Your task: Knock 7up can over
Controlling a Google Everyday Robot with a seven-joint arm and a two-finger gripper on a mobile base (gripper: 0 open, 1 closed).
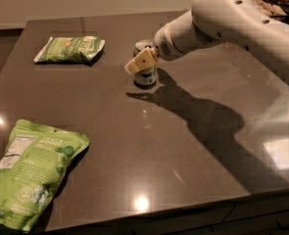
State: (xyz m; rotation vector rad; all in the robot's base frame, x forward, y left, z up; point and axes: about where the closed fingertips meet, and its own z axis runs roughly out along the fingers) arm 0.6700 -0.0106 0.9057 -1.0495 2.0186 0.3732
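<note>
The 7up can (pixel 145 75) stands upright on the dark table (pixel 183 131), a little behind the table's middle. Its silver top shows and its label is partly hidden. My gripper (pixel 140 61) reaches in from the right on the white arm (pixel 232 18). Its yellowish fingertips sit in front of the can's upper part, at or against its side.
A flat green snack bag (pixel 70 49) lies at the back left of the table. A larger green bag (pixel 29 173) lies at the front left corner. The table's front edge runs along the bottom, and the arm's shadow falls across the right half.
</note>
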